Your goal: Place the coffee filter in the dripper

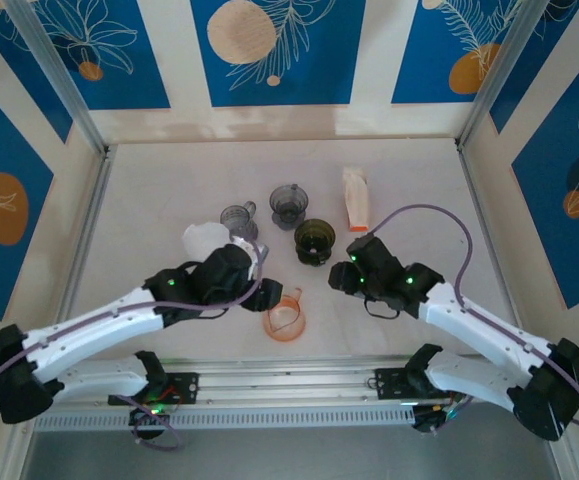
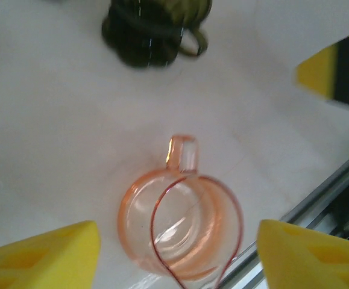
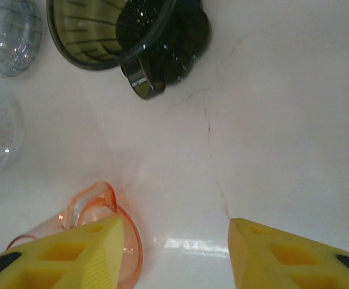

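Looking down from the top camera, I see the coffee filter (image 1: pixel 205 240) as a thin, pale white paper shape standing in a clear dripper on the matte white worktop (image 1: pixel 169 180). It sits just beside the left arm's black wrist, which partly covers it, and inside the clear dripper. Four other plastic drippers stand nearby. A translucent orange dripper (image 1: pixel 285 320) with a loop handle is closest to the arm bases. A dark olive dripper (image 1: pixel 314 241) is near the middle, with a smoky grey dripper (image 1: pixel 288 205) beyond it. A smaller clear grey dripper (image 1: pixel 239 218) sits just right of the filter. Further back lies a white packet (image 1: pixel 356 198) with an orange end, and any print on it is too small for me to read. On the left wrist camera, the left fingers (image 2: pixel 47 256) are blocky yellow foam-like wedges standing well apart. The orange dripper shows below the gap between them, untouched, its thin red rim and glossy wall catching light. On the right wrist camera, the right fingers (image 3: pixel 289 259) are also apart, with bare worktop marked by a fine hairline crack between them. The orange handle peeks out beside one finger, and the olive dripper's scalloped base is ahead.
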Action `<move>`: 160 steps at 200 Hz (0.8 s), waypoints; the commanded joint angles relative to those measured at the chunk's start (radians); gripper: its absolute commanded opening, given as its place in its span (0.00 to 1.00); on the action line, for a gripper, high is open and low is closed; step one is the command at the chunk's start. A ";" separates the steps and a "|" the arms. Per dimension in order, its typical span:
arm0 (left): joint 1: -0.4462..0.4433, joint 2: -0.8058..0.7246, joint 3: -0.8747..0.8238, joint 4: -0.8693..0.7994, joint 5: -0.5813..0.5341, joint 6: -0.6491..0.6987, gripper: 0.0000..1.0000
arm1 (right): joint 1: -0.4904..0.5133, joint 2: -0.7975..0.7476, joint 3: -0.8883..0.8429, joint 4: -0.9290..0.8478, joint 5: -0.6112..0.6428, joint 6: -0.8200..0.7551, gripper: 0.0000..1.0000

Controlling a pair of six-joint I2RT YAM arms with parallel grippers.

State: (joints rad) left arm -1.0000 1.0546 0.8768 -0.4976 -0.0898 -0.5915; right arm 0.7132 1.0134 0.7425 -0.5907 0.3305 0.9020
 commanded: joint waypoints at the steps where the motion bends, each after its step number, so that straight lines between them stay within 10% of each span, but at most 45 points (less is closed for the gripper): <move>1: -0.010 -0.082 0.029 -0.016 -0.082 0.032 0.80 | -0.044 0.097 0.071 0.082 -0.029 -0.025 0.52; 27: -0.009 -0.200 0.015 0.002 -0.164 0.048 1.00 | -0.112 0.247 0.145 0.131 -0.078 -0.050 0.54; 160: -0.009 -0.630 -0.152 0.005 -0.416 0.021 1.00 | -0.258 0.673 0.376 0.170 -0.180 -0.060 0.36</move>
State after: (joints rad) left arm -1.0000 0.4446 0.7437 -0.4957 -0.4583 -0.5510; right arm 0.4572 1.6547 1.0988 -0.4156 0.1921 0.8452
